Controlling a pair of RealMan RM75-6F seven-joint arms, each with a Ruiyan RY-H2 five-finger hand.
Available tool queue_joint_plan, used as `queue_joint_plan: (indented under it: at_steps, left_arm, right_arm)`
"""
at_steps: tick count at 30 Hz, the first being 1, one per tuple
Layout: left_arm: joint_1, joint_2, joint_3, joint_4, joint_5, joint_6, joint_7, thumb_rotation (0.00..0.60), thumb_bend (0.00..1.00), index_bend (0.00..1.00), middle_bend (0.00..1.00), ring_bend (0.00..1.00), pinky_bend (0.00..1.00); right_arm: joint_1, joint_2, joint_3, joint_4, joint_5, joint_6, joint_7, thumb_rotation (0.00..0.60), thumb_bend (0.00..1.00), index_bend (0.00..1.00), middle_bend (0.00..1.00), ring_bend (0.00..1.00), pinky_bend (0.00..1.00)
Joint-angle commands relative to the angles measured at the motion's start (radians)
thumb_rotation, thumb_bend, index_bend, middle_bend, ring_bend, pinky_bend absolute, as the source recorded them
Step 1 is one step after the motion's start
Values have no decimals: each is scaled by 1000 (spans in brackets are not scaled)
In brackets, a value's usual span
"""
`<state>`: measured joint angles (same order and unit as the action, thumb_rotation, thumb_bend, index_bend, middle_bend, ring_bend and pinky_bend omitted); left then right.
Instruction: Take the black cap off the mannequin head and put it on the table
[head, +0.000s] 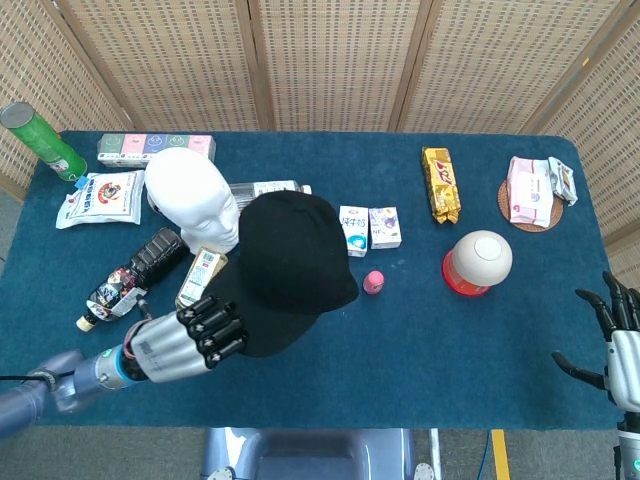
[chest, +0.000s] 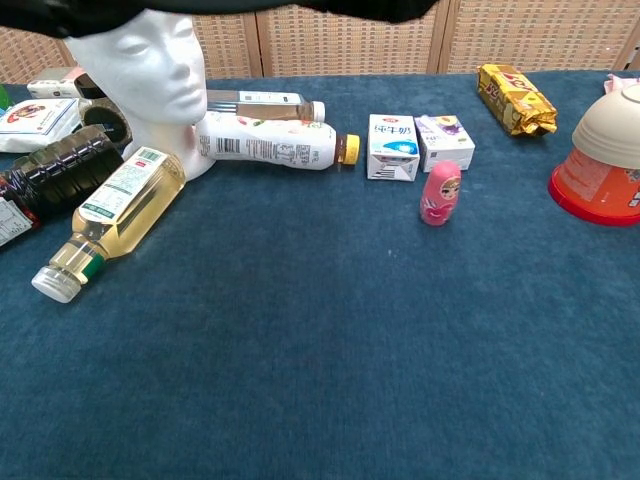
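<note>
The black cap (head: 288, 268) hangs in the air over the table's middle, held by my left hand (head: 190, 338), whose fingers grip its near left edge. In the chest view only the cap's underside (chest: 250, 8) shows along the top edge. The white mannequin head (head: 192, 198) stands bare at the back left, also seen as the mannequin head (chest: 140, 70) in the chest view. My right hand (head: 612, 335) waits at the far right table edge, fingers spread, holding nothing.
Bottles lie around the head: a dark one (head: 132, 277), a yellow-liquid one (chest: 108, 218), a white one (chest: 268, 142). Two small cartons (head: 368, 227), a pink doll (head: 373, 281), a red-and-cream bowl (head: 477, 262), a gold snack bag (head: 439, 183) and a green can (head: 36, 139) stand further off.
</note>
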<state>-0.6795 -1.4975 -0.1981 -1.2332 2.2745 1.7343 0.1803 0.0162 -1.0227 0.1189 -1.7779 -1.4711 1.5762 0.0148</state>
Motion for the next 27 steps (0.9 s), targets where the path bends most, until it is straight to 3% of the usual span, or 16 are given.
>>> queue_joint_plan:
  at_steps: [1,10,19,22,25,27]
  left_arm:
    - [-48,-80,14,35,-35,-75,31,600,440,726,699,518,679]
    - [-105,-258,37,178,-127,-153,19,600,393,728,699,518,683]
    - [-81,-377,76,303,-247,-194,-34,600,328,728,693,513,676]
    - [-66,-366,114,301,-274,-250,-33,600,273,693,551,404,599]
    - [-44,-327,136,241,-309,-269,-41,600,210,499,334,237,477]
    - [-25,-289,145,191,-340,-291,-33,600,136,304,172,125,373]
  right_arm:
    - [1,2,2,1,5,-4,5,600,0,192,1,0,1]
    - [3,13,7,2,21,-15,26,600,0,192,1,0,0]
    - [2,23,5,7,21,-20,50,600,0,192,1,0,0]
    - [0,23,5,6,18,-15,50,600,0,192,1,0,0]
    - [-2,24,4,5,15,-13,51,600,0,195,1,0,0]
    - [-2,24,4,6,16,-11,49,600,0,197,1,0,0]
